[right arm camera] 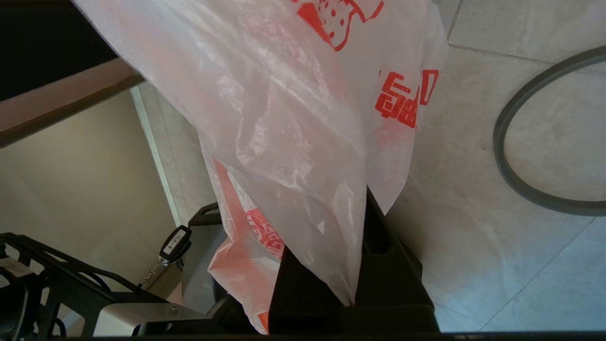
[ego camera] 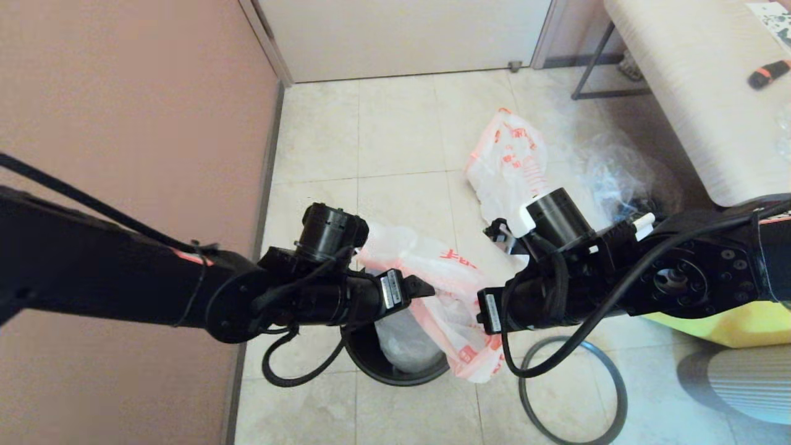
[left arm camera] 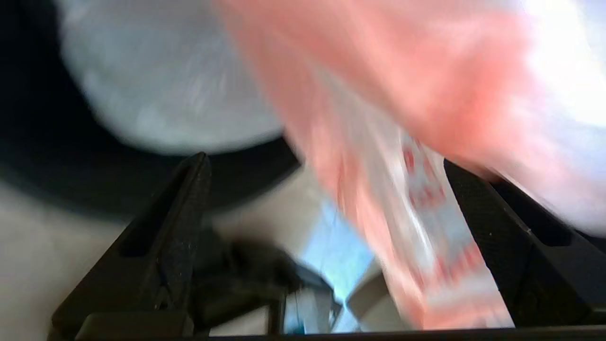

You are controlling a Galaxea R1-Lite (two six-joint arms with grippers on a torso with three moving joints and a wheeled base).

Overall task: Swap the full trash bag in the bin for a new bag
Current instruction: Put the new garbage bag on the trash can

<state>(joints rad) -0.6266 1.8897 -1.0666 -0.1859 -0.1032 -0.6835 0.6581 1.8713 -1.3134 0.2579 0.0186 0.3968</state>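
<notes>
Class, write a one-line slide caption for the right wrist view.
Right gripper shut on the new bag, grey hoop lying on the floor.

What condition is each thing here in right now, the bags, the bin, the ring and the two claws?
new bag: hanging over the bin, partly inside.
bin: upright, hoop off.
hoop: flat on the floor beside the bin.
full trash bag: out, lying on the floor.
right gripper: shut on the new bag.
left gripper: open around the bag's edge.

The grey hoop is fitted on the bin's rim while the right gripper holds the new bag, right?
Not quite. In the head view the hoop lies on the floor beside the bin. The right gripper is indeed shut on the new bag.
</notes>
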